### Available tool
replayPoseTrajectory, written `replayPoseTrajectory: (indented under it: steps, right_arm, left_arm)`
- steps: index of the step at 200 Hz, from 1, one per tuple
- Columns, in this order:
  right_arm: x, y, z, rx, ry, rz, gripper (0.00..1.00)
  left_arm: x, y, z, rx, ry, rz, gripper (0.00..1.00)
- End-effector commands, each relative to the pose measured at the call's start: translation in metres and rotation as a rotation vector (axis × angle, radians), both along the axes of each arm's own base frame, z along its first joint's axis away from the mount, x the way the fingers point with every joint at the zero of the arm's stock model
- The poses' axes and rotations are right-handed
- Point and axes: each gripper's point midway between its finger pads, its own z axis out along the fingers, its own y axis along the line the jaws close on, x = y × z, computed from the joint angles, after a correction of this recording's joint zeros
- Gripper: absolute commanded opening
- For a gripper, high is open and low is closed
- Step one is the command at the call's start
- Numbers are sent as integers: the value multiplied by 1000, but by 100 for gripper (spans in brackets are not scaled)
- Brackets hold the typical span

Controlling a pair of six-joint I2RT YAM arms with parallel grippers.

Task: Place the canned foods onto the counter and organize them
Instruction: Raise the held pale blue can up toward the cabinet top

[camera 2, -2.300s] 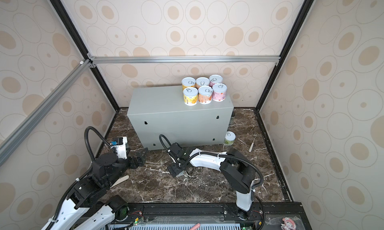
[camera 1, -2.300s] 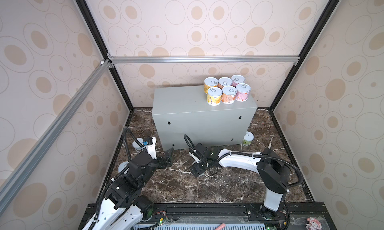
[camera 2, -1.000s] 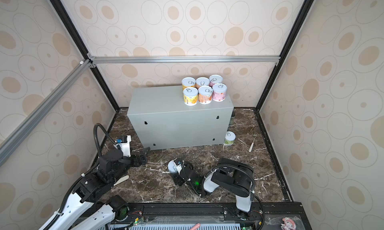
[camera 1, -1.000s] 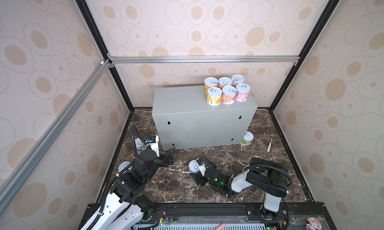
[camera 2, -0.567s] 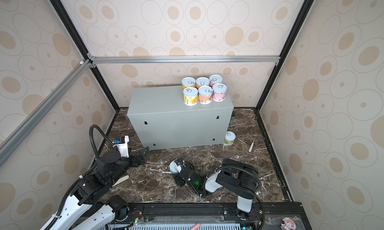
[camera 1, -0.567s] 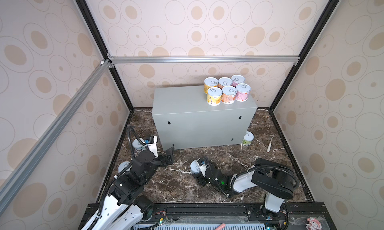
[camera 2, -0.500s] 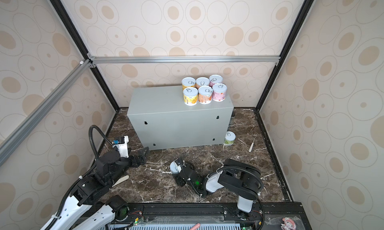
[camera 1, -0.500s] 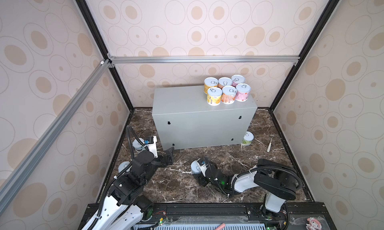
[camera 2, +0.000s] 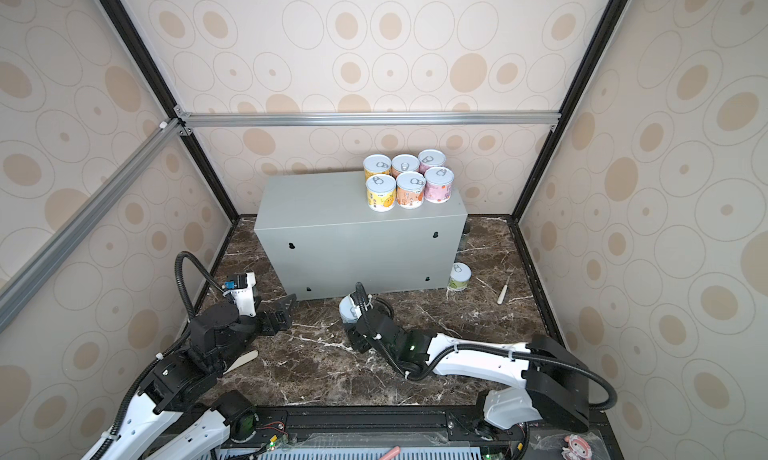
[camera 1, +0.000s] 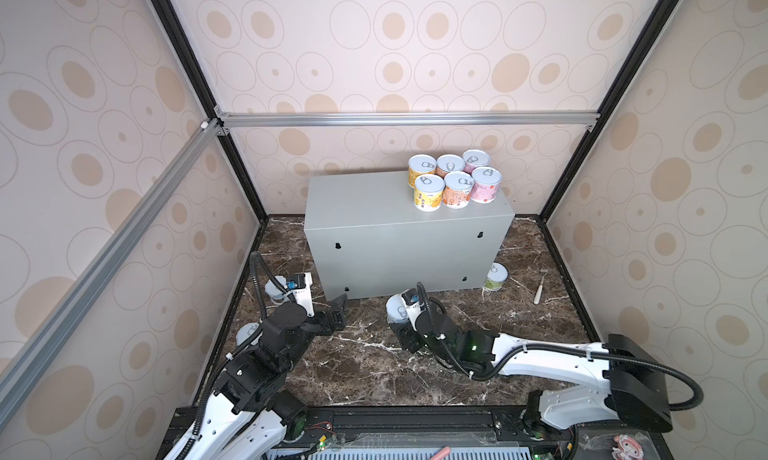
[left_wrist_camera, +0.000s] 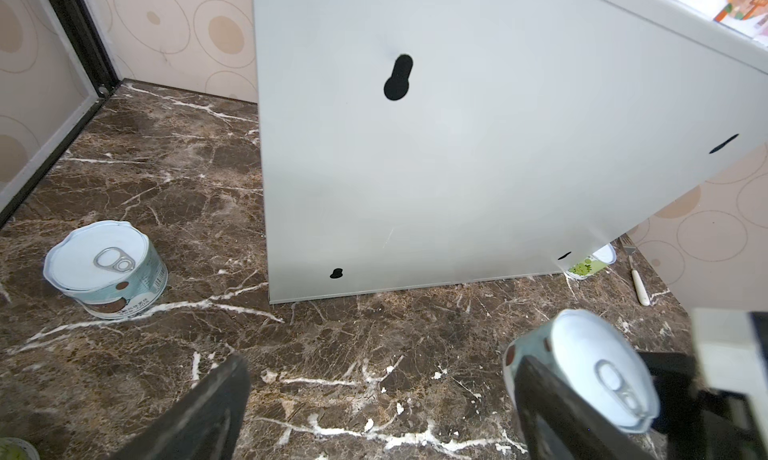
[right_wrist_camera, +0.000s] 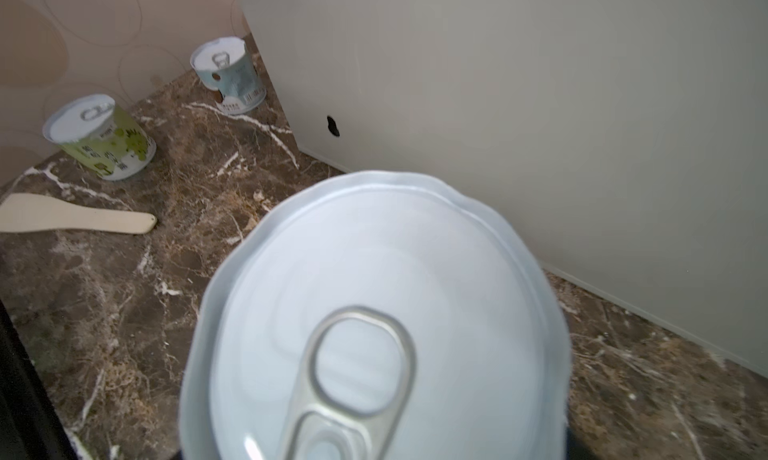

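Our right pincer [camera 1: 401,321] is closed tight on a pale blue tin [camera 1: 393,311], held well above the marble floor [camera 1: 374,366]. The tin is off the floor already. Our left pincer [camera 1: 337,315], off to its left, has its jaws wide apart and holds nothing.

Right in front of the right pincer stands the grey counter [camera 1: 407,245], very close. High above and ahead, a bit to the right, six tins [camera 1: 457,187] sit on its top in two neat rows. The rest of the top is bare.

We think the job now is to carry this tin up there. We should hold firm but not squash it. We should go straight up first so we do not bump the counter's front, and go forward only when the tin is higher than the top edge. Then we keep it standing straight and set it down just beside the rows, without knocking them.

The right wrist view shows the tin's lid [right_wrist_camera: 374,279] big and blurry, but no jaws and no counter top. It also shows a green tin [right_wrist_camera: 99,139], another blue tin [right_wrist_camera: 228,77] and a wooden spatula [right_wrist_camera: 75,218] away to the pincer's left. The left wrist view shows a dark jaw pressed on the tin's side. Only the top views show all six tins whole. A fork [camera 1: 539,289] and one more green tin [camera 1: 495,277], far to the pincer's right, show there too, but not in the right wrist view.
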Motion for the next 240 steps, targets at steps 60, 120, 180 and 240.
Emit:
replayPoseTrajectory:
  steps: [60,120,180,240]
  right_arm:
    - [-4,-28,121,-27,-46,-43,60]
    - [-3,-20,205,-13,-80,-12,58]
    - [14,3,281,53,-159,-33,58]
    - [58,27,313,112,-214,-115,57]
  left_arm:
    - [-1,0,9,-5,-17,-3,99]
    - [-3,-3,6,-19,-13,-21,99]
    - [-4,-5,4,-21,-12,-31,99]
    - [-10,-4,15,-24,-27,-50,99]
